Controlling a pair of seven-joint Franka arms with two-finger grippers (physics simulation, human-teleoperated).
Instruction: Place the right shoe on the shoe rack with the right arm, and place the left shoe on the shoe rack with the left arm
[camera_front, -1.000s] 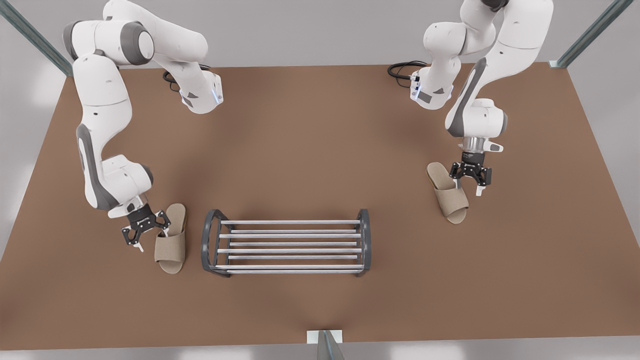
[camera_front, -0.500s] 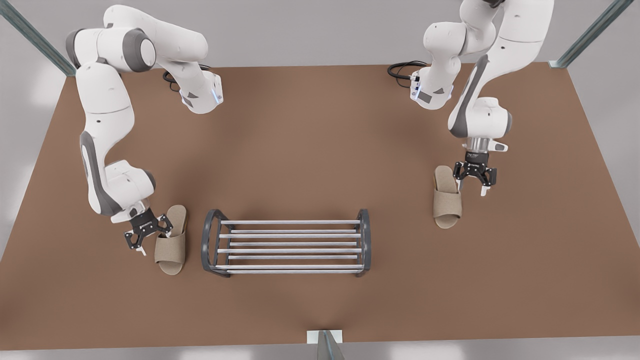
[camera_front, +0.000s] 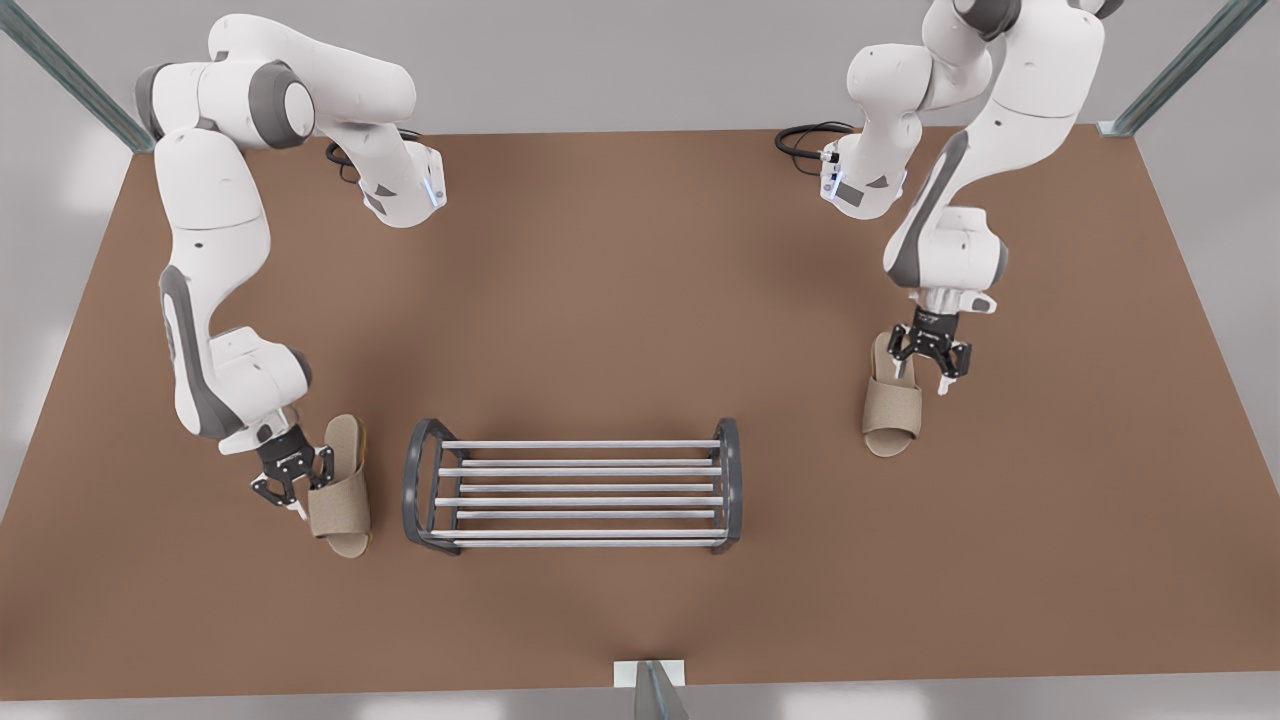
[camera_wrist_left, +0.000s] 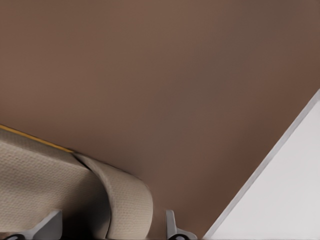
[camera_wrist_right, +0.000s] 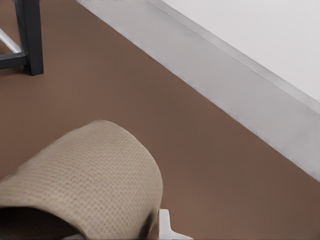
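Left gripper (camera_front: 291, 482) open around the left shoe (camera_front: 340, 492); both shoes off the rack, transfer just starting

Near the desk's (camera_front: 640, 250) near edge, toward the front view's left, the left gripper's fingers are open around the strap of the left shoe; a second ago it lay flat, now it is tipped slightly with the yellow sole edge showing, but I judge the lift has not begun; the shoe rack (camera_front: 572, 487) stands just beside it, bars bare. Farther back, toward the front view's right edge and well apart from the rack, the right gripper (camera_front: 928, 358) is open around the right shoe (camera_front: 890, 412); that shoe has swung from angled to parallel with the side edge.
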